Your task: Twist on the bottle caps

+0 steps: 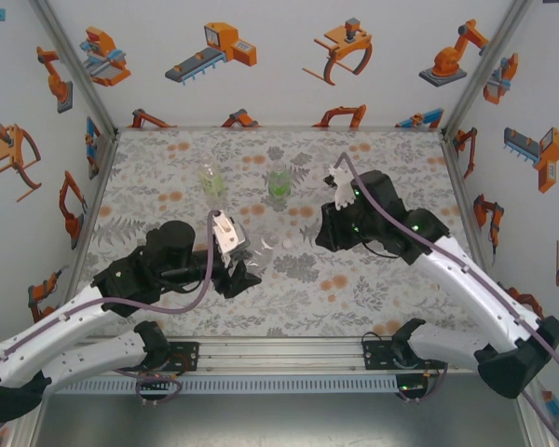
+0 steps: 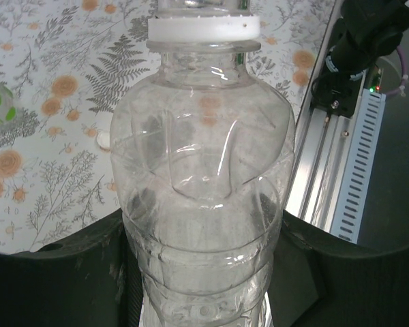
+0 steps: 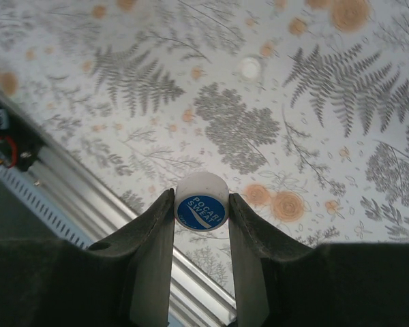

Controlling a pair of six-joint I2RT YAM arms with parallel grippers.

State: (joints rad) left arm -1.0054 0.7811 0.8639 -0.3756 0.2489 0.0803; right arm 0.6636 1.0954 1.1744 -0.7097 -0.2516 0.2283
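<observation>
From overhead, the left tool [image 1: 235,268] is raised well above the bench [image 1: 382,289], and what it holds is hard to make out. Its wrist camera shows it closed around the colourless bottle [image 2: 204,204]. Farther back stand the yellowish bottle [image 1: 211,181] and the green bottle [image 1: 279,183]. The right wrist camera shows the right tool [image 3: 200,204] pinching the blue-topped cap [image 3: 201,212], label readable, with a white cap [image 3: 249,67] lying on the bench beyond.

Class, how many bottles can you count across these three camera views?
3. A yellowish bottle stands upright at the back, a green bottle just to its right, and a colourless bottle is clamped in the left gripper. None looks hidden.
</observation>
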